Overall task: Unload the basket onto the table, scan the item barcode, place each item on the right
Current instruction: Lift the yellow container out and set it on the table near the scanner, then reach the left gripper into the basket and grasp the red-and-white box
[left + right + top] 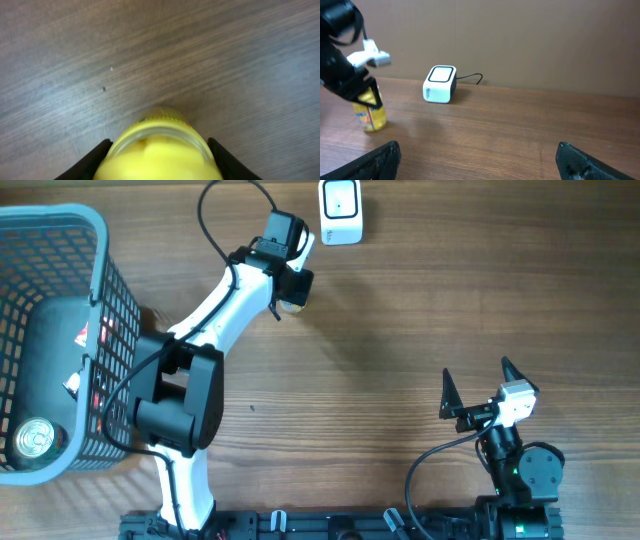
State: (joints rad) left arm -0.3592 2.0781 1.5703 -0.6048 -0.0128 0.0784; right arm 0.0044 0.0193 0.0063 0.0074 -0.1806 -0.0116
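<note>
While the left gripper (293, 285) reaches toward the far edge of the table (400, 330), its two dark fingers (92, 162) are opening on either side of a yellow can (160, 155), which fills the bottom of the left wrist view. From the right wrist camera the can (370, 116) stands upright with the gripper (362, 95) around its upper part. Its base seems to rest on the wood, though the angle makes it hard to be sure it is fully down. The printed label on the can is too blurred to read. Just beyond it, to the right and apart from it, sits a small white scanner (341, 210) with a dark window on top (441, 74). A thin black cable (470, 78) trails from the scanner's back. On the left side of the table is a grey mesh basket (100, 240) holding small red and white packets and a round tin with a shiny lid (32, 438). Well away, at the near right corner, the right gripper (480, 385) hovers with its fingers (382, 159) spread wide apart and nothing between them.
</note>
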